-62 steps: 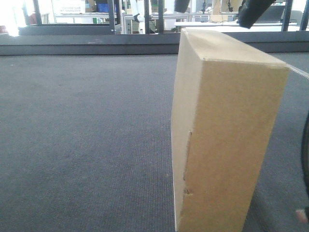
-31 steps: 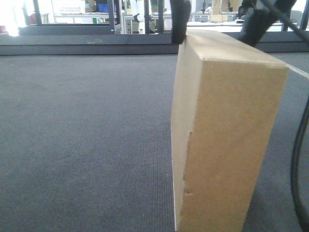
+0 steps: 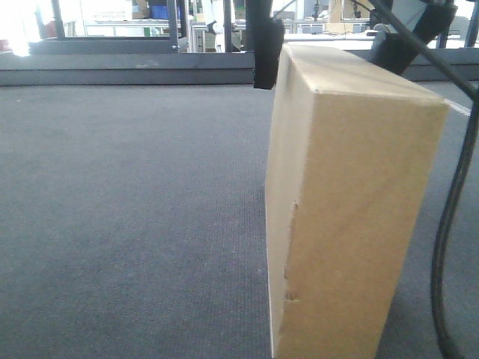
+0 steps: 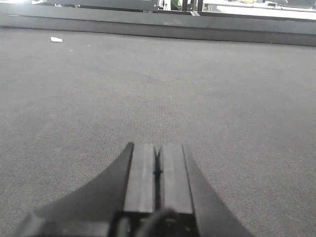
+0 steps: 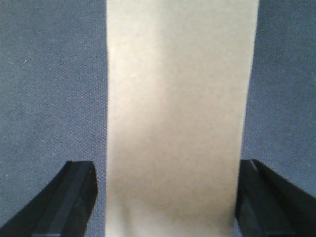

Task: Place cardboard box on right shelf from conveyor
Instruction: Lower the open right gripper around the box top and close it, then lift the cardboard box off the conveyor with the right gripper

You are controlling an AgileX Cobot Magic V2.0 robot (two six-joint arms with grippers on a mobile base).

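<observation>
The cardboard box (image 3: 352,209) stands on a narrow side on the conveyor (image 3: 135,209), plain tan, with a small seam tear low on its left face. My right gripper (image 3: 329,63) hangs open over the box's top, one finger (image 3: 263,52) left of it and the other (image 3: 397,46) at the far right. In the right wrist view the cardboard box (image 5: 180,98) fills the gap between the open fingers (image 5: 74,192); a strip of belt shows beside the left one. My left gripper (image 4: 158,148) is shut on nothing above bare conveyor (image 4: 197,89). The right shelf is out of view.
A dark raised rail (image 3: 135,75) bounds the belt's far side, with racks and benches behind it. A black cable (image 3: 449,224) hangs down at the right of the box. A small white scrap (image 4: 56,39) lies on the belt near the far rail.
The right gripper has come down from the top edge of the front view, so its fingers now flank the box's upper end. The box has not moved.
</observation>
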